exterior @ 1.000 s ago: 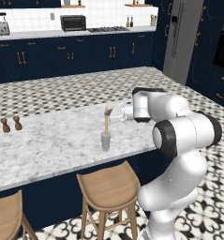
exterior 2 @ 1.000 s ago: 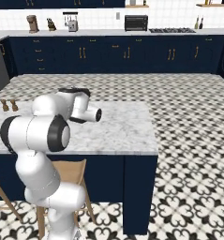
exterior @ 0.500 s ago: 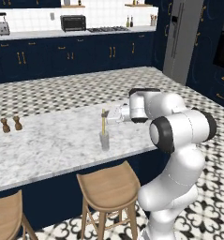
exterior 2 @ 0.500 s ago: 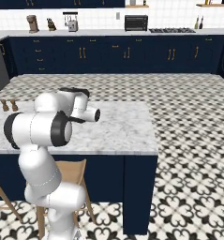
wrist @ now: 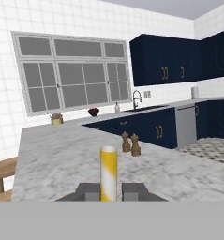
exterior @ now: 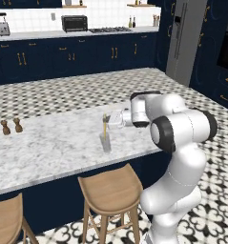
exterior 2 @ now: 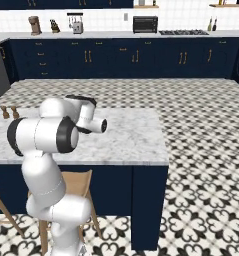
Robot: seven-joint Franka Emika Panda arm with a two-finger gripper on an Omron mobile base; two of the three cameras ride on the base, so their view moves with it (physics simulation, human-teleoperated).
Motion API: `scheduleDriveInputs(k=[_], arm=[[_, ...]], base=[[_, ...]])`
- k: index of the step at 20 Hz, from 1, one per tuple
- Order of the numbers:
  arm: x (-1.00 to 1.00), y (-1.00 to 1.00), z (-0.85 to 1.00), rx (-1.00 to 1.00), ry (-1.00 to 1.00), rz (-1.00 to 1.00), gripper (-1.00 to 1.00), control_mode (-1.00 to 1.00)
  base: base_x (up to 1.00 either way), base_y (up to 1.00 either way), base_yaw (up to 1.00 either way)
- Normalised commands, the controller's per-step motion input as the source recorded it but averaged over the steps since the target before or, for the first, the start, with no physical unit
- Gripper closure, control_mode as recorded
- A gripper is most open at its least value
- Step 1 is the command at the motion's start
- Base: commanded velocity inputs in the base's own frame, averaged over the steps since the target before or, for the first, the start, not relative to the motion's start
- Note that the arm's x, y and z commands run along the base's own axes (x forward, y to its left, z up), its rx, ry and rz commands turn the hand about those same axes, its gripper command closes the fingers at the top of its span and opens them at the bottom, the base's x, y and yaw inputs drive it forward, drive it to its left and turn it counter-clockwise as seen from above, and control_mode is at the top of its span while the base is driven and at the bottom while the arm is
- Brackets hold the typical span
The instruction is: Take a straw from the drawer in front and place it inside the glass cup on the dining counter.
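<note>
marble dining counter bears shakers well beside glass cup; hand clamps straw.

The desk looks like polished white-grey veined marble on a matt navy base. The stools are smooth pale wood. The glass cup is clear and glossy, the straw matt yellow. The floor is patterned black-and-white tile.

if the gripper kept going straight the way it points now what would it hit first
Probably the two small brown shakers on the white veined marble dining counter, though depth is unclear. The gripper, shut on the thin pale-yellow straw, points level along the slab.
</note>
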Motion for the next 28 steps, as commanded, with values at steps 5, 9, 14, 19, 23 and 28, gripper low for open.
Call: scheduleDriveInputs(k=[5, 9, 14, 19, 23, 28], arm=[[0.00, 0.00, -0.19, 0.00, -0.01, 0.00, -1.00, -1.00], [0.00, 0.00, -0.12, -0.01, -0.04, 0.00, -1.00, -1.00], [-0.01, -0.10, -0.04, -0.01, -0.07, 0.00, -1.00, -1.00], [-0.01, -0.05, 0.00, 0.00, -0.09, 0.00, -1.00, -1.00], [-0.38, 0.00, 0.71, 0.00, -0.19, 0.00, -1.00, -1.00], [-0.68, -0.01, 1.00, 0.00, -0.09, 0.00, -1.00, -1.00]], base=[[0.00, 0.00, 0.00], [0.00, 0.00, 0.00], [0.00, 0.00, 0.00], [0.00, 0.00, 0.00], [0.00, 0.00, 0.00], [0.00, 0.00, 0.00]])
